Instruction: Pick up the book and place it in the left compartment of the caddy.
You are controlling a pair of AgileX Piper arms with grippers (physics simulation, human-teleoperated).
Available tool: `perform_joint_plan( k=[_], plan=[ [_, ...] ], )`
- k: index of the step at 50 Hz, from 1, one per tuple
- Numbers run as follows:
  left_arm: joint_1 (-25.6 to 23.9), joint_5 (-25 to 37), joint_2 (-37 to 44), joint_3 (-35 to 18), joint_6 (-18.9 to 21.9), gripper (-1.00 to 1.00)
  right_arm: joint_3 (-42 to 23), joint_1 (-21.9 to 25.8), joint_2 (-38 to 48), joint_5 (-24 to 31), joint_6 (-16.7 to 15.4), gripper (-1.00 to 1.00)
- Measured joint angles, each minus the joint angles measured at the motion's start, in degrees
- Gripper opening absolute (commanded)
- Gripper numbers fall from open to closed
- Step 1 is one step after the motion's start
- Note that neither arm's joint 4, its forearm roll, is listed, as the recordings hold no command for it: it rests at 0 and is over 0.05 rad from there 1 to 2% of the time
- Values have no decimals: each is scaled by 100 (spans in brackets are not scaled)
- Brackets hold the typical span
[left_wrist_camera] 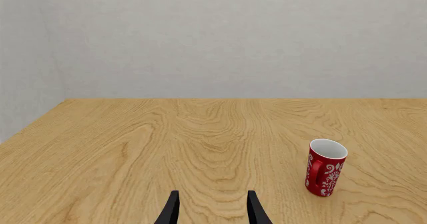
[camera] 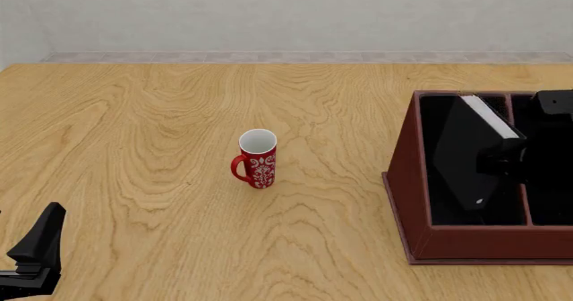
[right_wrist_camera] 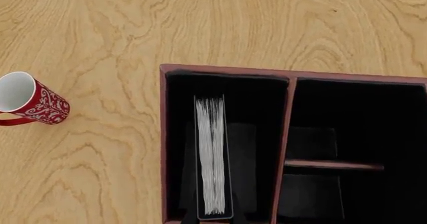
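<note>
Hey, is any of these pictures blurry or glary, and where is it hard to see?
No blur or glare in any view. Front view: the thick black hardcover book merges with the dark red-brown wooden caddy's black lining. Right wrist view: only its white page edges stand out. Left wrist view: evenly lit red patterned mug, faint shadow.

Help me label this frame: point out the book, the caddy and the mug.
book [right_wrist_camera: 212,159]: right wrist view, on its white page edges.
caddy [camera: 403,160]: front view, on its outer left wall.
mug [camera: 262,169]: front view, on its patterned red side.
</note>
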Motion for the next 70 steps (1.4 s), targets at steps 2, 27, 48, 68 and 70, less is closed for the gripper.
perform_joint_plan(
  k=[2,27,48,68,70],
  plan=[
    [0,0,0,0,0,100,12,-1,18,-15,1,-100],
    [0,0,0,0,0,100,160,30,183,-143,20,-100],
    [0,0,0,0,0,100,360,69,237,-259,64,-100],
    [0,0,0,0,0,100,550,90,254,-387,121,-100],
    [0,0,0,0,0,100,568,94,260,-405,130,-100]
  ],
)
